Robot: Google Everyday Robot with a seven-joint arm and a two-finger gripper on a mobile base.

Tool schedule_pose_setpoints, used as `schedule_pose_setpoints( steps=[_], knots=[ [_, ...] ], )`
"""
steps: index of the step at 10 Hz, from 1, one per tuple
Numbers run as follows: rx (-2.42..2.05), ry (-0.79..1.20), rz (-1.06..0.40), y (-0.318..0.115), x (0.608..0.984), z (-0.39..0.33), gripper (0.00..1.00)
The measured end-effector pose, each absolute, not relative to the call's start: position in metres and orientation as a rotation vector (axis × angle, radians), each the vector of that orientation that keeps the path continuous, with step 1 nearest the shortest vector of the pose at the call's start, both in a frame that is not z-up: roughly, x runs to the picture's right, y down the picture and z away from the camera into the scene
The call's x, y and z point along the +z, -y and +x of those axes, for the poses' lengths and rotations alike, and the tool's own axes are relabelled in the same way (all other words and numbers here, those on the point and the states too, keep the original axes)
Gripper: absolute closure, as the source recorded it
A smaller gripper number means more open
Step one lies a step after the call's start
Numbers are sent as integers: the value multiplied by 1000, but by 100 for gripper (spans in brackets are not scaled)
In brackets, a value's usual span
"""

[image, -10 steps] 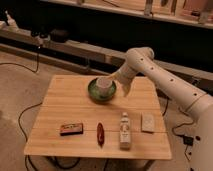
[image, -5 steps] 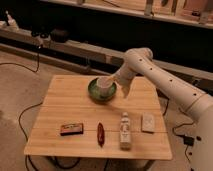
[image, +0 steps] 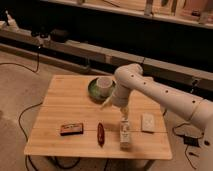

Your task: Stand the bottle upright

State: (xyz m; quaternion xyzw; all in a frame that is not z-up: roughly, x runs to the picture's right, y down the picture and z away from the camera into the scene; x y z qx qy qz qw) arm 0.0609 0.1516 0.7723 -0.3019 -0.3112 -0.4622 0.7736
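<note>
**Bottle Stands Upright, Gripper Poised at Its Top**

The bottle (image: 125,135) stands upright near the front edge of the wooden surface (image: 65,102), between a red pepper-like object (image: 100,134) and a whitish pad (image: 148,122). Its long axis runs up and down, and the narrower end appears to point up, toward the gripper (image: 116,107). The gripper hangs just beyond that end, jaws spread wide and empty.

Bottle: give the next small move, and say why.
Probably lower the gripper straight down onto the bottle. The bottle stands upright on the table, and the open gripper hangs over its top, holding nothing.
</note>
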Motion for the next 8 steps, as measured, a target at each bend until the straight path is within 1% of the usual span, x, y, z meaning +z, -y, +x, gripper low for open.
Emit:
schedule_pose_setpoints(
  steps=[1,3,6,8],
  knots=[
    [-956,626,-695,-161,778,73,20],
    [-906,581,-716,-165,784,84,20],
    [-911,583,-717,-166,785,83,20],
    [-972,590,-773,-176,777,94,20]
  ],
)
